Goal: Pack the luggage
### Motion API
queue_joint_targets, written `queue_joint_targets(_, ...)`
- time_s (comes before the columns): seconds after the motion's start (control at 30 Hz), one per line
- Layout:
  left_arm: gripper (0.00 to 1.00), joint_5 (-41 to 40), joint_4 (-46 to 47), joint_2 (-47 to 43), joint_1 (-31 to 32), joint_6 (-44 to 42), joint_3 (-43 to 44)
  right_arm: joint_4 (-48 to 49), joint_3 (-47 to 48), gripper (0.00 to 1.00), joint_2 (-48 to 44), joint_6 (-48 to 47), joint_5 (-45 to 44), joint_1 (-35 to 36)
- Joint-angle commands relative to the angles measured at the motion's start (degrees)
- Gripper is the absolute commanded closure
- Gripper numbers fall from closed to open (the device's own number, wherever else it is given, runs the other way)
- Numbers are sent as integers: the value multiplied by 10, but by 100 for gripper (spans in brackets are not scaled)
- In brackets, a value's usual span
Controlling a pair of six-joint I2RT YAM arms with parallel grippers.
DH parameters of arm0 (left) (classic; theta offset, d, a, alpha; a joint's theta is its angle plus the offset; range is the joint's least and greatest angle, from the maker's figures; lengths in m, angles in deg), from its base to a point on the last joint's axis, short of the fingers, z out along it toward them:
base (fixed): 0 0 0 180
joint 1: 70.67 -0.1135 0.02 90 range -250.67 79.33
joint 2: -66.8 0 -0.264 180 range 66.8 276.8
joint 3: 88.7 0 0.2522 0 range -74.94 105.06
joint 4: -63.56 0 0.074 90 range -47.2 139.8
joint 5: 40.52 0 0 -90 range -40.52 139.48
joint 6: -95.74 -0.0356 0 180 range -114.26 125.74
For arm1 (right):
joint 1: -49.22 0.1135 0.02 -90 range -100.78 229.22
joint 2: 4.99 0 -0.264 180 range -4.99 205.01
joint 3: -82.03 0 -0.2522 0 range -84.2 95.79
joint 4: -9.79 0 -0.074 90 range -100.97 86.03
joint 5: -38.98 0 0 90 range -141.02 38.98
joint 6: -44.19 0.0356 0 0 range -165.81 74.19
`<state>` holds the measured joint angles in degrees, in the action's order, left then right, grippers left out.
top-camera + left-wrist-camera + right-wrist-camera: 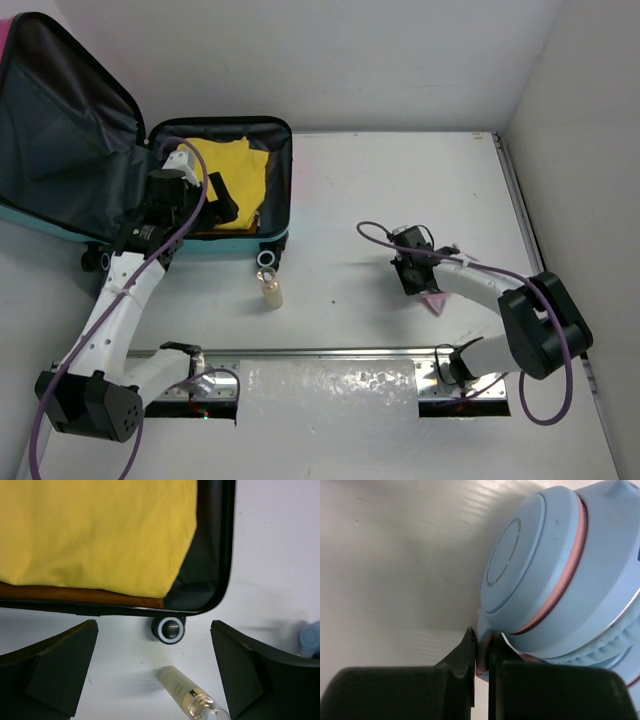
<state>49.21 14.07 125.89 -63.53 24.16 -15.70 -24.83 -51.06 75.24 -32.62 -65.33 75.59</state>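
Observation:
The luggage [62, 130] lies open at the far left, its dark grey lid raised and a yellow cloth [238, 172] in its base. My left gripper [222, 200] hovers over the base's near edge, open and empty. In the left wrist view the yellow cloth [100, 530], a suitcase wheel [168, 628] and a small cream bottle [186, 694] show between the spread fingers [55, 670]. The bottle [270, 291] stands on the table in front of the suitcase. My right gripper [482, 650] is shut on light blue and pink headphones [545, 570] at the table's middle right [408, 268].
A metal rail [330, 352] runs along the near edge between the arm bases. White walls close the back and right sides. A purple cable [375, 232] loops from the right arm over the table.

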Motion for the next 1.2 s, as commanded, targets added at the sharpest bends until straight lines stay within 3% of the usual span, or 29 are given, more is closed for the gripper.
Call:
queue_joint_targets(0.0, 6, 66, 49, -23, 1, 7, 3, 48, 23, 100, -29, -21, 54, 0)
queue_joint_targets(0.13, 6, 167, 123, -6, 16, 82, -20, 98, 31, 100, -89, -63, 140, 4)
queue_joint_targets(0.27, 6, 182, 218, 43, 91, 150, -26, 156, 44, 100, -139, -115, 202, 11)
queue_joint_targets(0.33, 6, 187, 239, 83, 97, 174, -5, 156, 78, 100, -136, -151, 220, 14)
queue_joint_targets(0.47, 6, 196, 268, 123, 97, 211, 23, 140, 180, 100, -85, -194, 292, 21)
queue_joint_targets(0.63, 6, 99, 217, 88, 90, 225, 57, 173, 346, 100, 60, -190, 415, 30)
queue_joint_targets(0.73, 6, 30, 168, 43, 59, 219, 59, 163, 472, 100, 141, -179, 471, 51)
queue_joint_targets(0.87, 6, -31, 79, -12, -51, 188, 61, 209, 609, 100, 281, -102, 520, 69)
queue_joint_targets(0.97, 5, -50, 52, -37, -118, 164, 56, 269, 671, 100, 351, -61, 550, 85)
queue_joint_targets(1.17, 6, -46, 61, -56, -189, 139, 16, 245, 833, 100, 461, -69, 597, 131)
